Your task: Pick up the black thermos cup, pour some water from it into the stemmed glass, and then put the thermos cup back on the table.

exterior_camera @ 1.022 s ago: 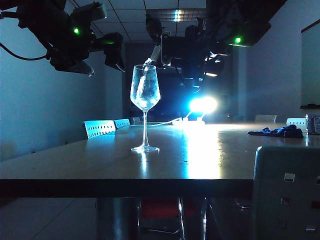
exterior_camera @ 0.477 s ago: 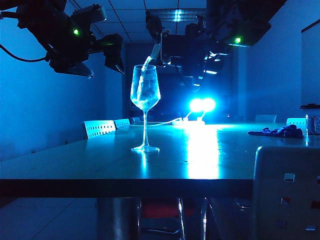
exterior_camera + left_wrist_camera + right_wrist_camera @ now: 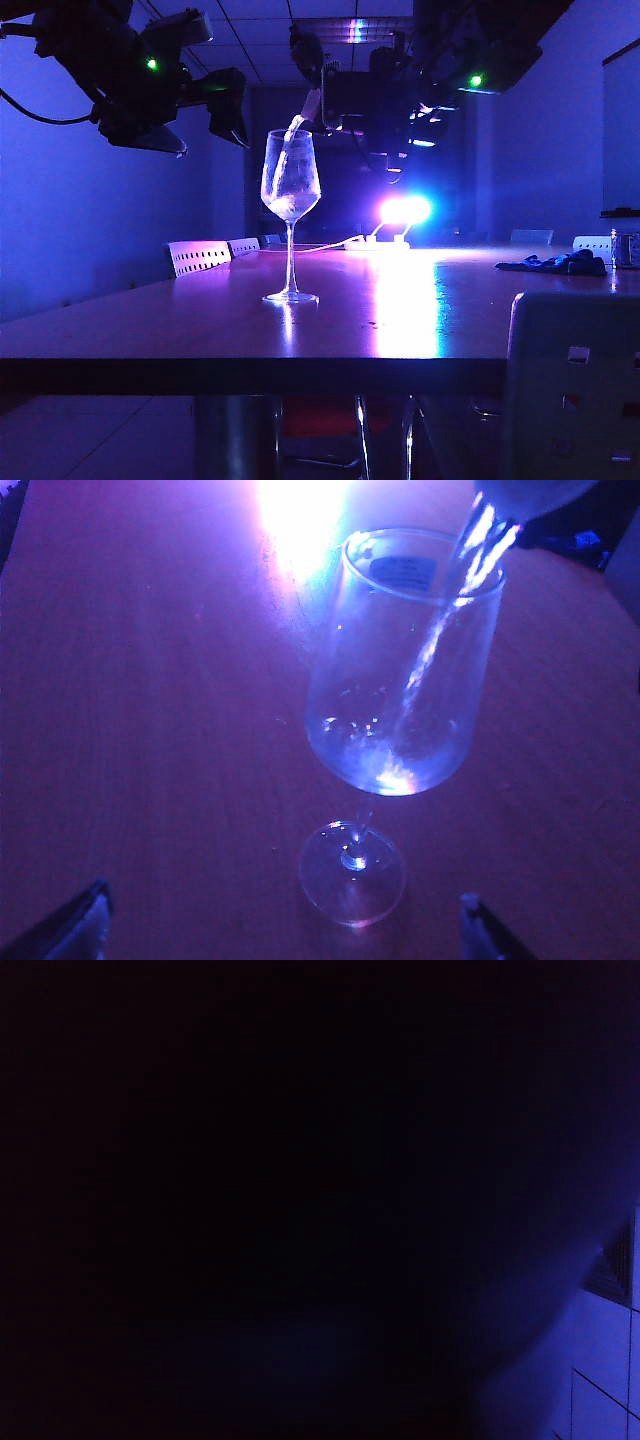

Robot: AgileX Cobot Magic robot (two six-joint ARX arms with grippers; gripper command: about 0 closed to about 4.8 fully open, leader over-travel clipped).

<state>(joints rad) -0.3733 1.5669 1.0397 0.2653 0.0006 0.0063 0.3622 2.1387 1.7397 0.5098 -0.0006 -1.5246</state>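
The stemmed glass (image 3: 290,180) stands upright on the table (image 3: 180,330), with water pooling in its bowl (image 3: 400,680). Above its rim, to the right, the black thermos cup (image 3: 345,98) hangs tilted on its side in the air. A thin stream of water (image 3: 450,610) runs from its lip (image 3: 530,495) into the glass. My right gripper (image 3: 390,110) is shut on the thermos cup, whose dark body (image 3: 250,1180) fills the right wrist view and hides the fingers. My left gripper (image 3: 230,105) hovers open above and left of the glass, its fingertips (image 3: 80,925) far apart with nothing between them.
A blue cloth (image 3: 555,264) lies at the table's far right beside a small container (image 3: 627,248). A dark chair back (image 3: 575,390) stands at the front right. Pale chairs (image 3: 200,256) line the left side. A bright lamp (image 3: 403,210) glares from behind.
The room light has turned from cyan-blue to purple. Water keeps running from the thermos cup into the glass. Both arms have stayed still.
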